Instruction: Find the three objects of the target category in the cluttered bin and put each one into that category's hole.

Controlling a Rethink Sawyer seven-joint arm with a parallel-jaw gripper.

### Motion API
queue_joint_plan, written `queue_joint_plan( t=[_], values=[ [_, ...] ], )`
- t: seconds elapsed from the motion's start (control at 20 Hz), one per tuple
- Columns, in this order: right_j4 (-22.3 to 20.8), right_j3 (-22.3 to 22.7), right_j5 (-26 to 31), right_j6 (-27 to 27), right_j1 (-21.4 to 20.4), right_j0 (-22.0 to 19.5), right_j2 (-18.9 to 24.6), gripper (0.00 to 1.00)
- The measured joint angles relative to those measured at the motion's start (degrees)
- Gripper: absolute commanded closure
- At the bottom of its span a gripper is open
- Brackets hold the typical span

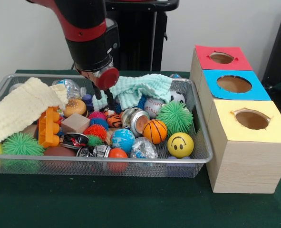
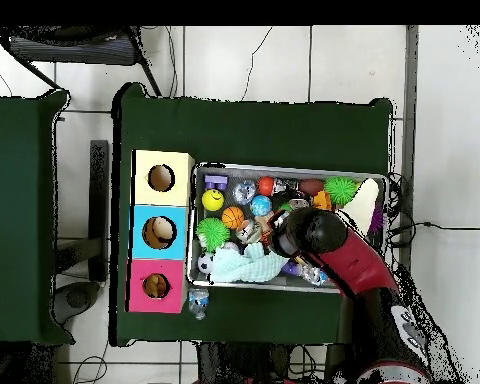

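A wire mesh bin holds a jumble of toys: a basketball, a yellow smiley ball, a green spiky ball, a baseball, a blue globe ball and a tiger-striped ball. My gripper hangs in the bin's back middle, just above the tiger-striped ball, open, with nothing between its fingers. Right of the bin stand three boxes with a red hole, a blue hole and a yellow hole. In the overhead view the arm hides the gripper.
A cream cloth drapes over the bin's left side and a mint cloth lies along its back. An orange plastic block, a wooden cube, a tin can and a second green spiky ball crowd the bin.
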Motion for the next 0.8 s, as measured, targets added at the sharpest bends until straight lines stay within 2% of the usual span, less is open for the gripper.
queue_joint_plan(
  t=[0.35,0.8],
  values=[
    [1.95,1.17,0.0,0.0,-0.12,0.12,0.03,0.0],
    [3.73,5.7,-2.18,0.0,1.47,-1.15,1.49,0.0]
  ],
)
